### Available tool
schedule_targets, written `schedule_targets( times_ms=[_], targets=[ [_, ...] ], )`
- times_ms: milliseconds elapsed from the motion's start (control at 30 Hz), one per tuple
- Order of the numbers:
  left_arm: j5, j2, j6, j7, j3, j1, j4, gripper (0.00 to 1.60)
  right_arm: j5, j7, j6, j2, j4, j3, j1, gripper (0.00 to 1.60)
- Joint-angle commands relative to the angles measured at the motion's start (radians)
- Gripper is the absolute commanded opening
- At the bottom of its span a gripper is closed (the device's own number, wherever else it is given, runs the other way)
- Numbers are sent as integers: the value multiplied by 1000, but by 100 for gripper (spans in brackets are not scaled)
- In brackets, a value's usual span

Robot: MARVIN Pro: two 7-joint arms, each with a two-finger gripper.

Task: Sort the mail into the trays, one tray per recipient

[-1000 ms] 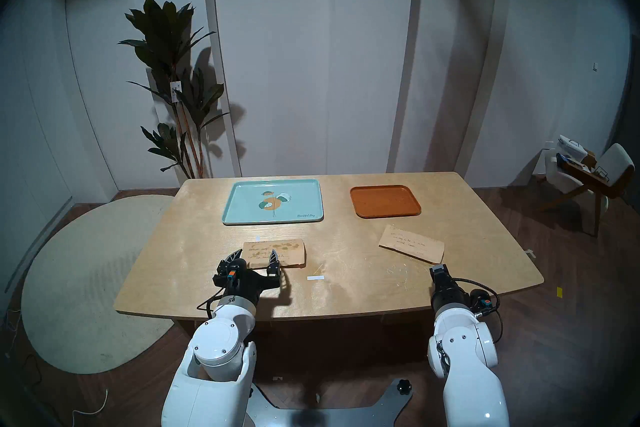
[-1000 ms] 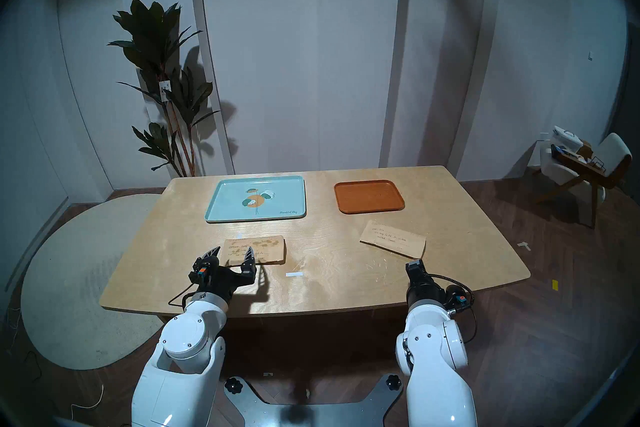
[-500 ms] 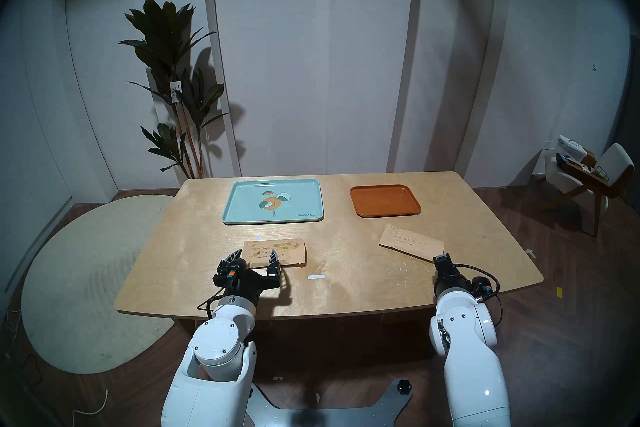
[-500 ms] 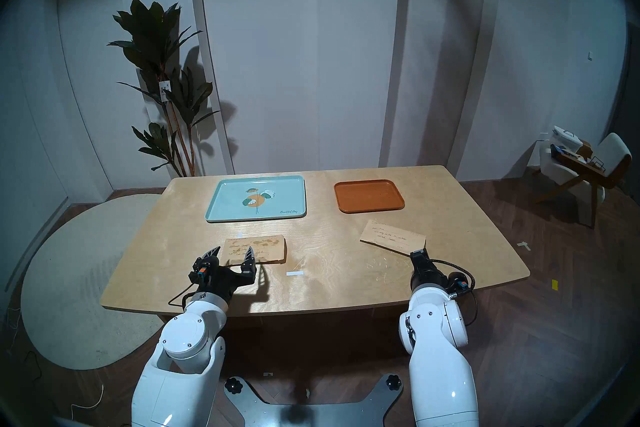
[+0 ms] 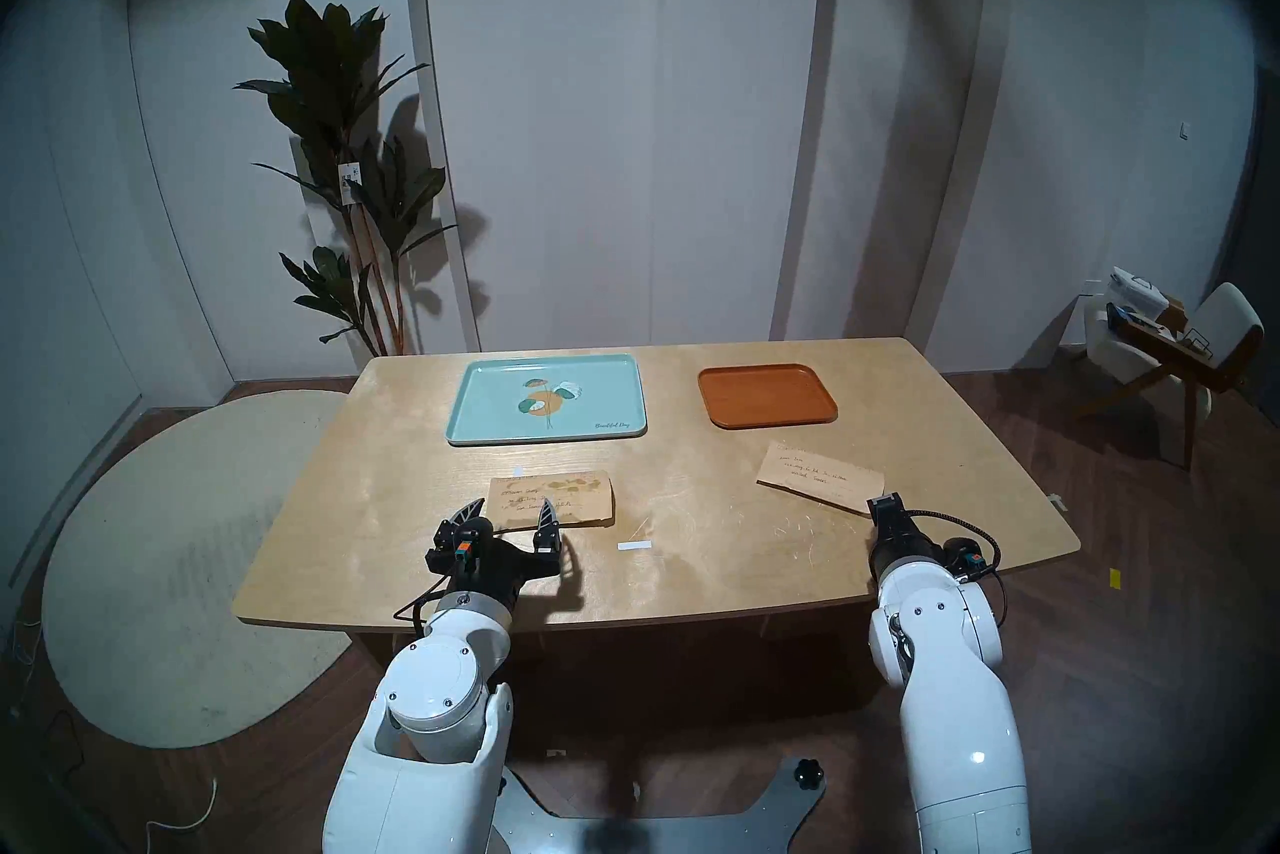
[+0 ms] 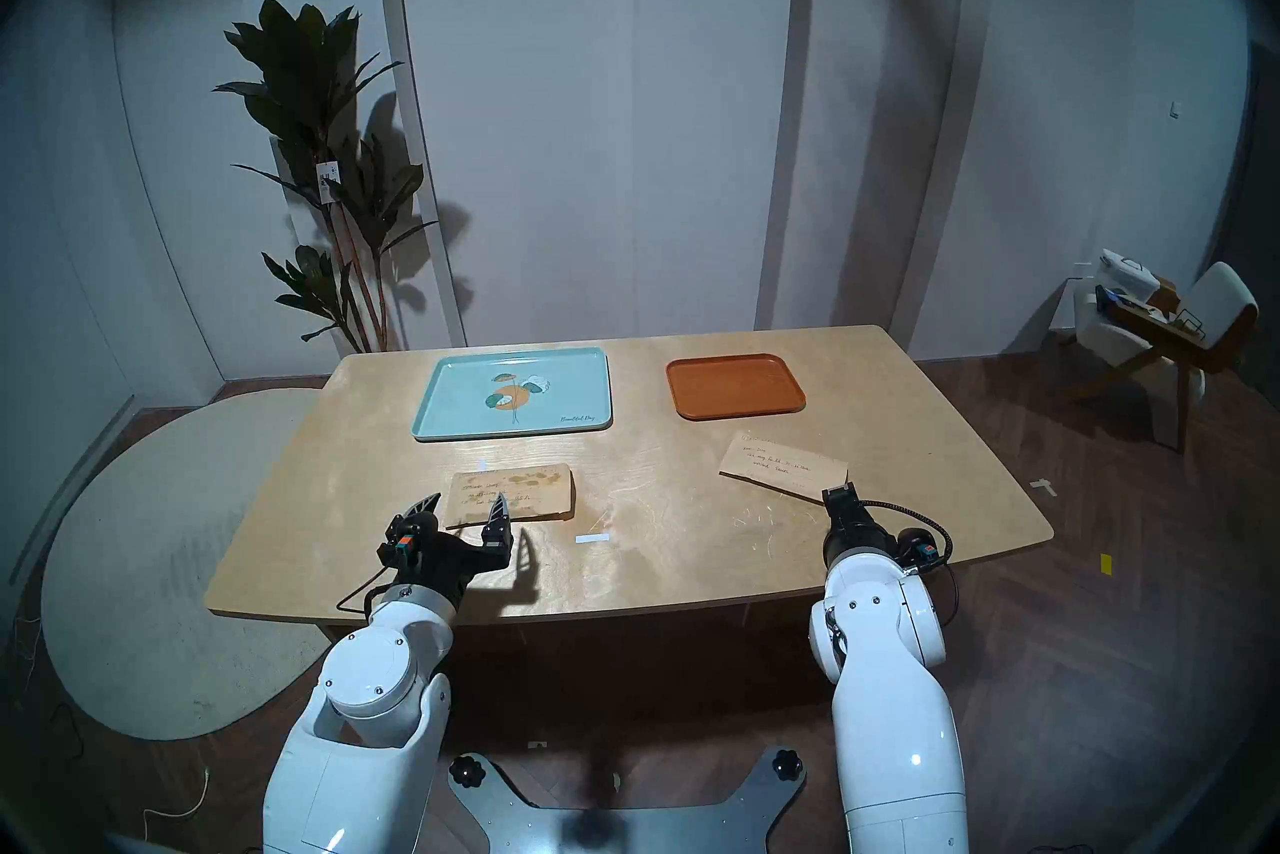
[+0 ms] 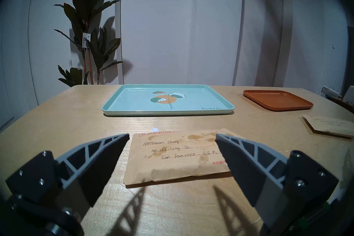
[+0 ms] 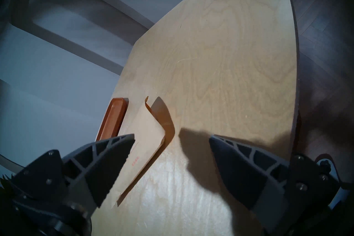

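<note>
We see a pale wooden table before white arched wall panels, a potted plant behind its far left corner and a cream rug on dark wood flooring. Our left gripper hangs spread and empty over the near edge of the blotched envelope; the teal tray lies beyond it. Our right gripper, jaws apart, grasps nothing at the plain envelope's near corner; the orange tray sits just past it

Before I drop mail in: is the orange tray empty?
Empty. In the head view the orange tray shows only its bare bottom; both envelopes, stained and plain, lie on the table.
</note>
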Motion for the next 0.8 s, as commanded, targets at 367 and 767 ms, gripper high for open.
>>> schedule_targets(
  times_ms=[367,767],
  targets=[
    [2,-1,-4,2,1,-5,-23,160,-56,-139,76,-4,-206,-191,-28,160],
    [2,-1,-4,2,1,-5,-23,160,-48,-148,47,16,-129,-101,28,160]
  ],
)
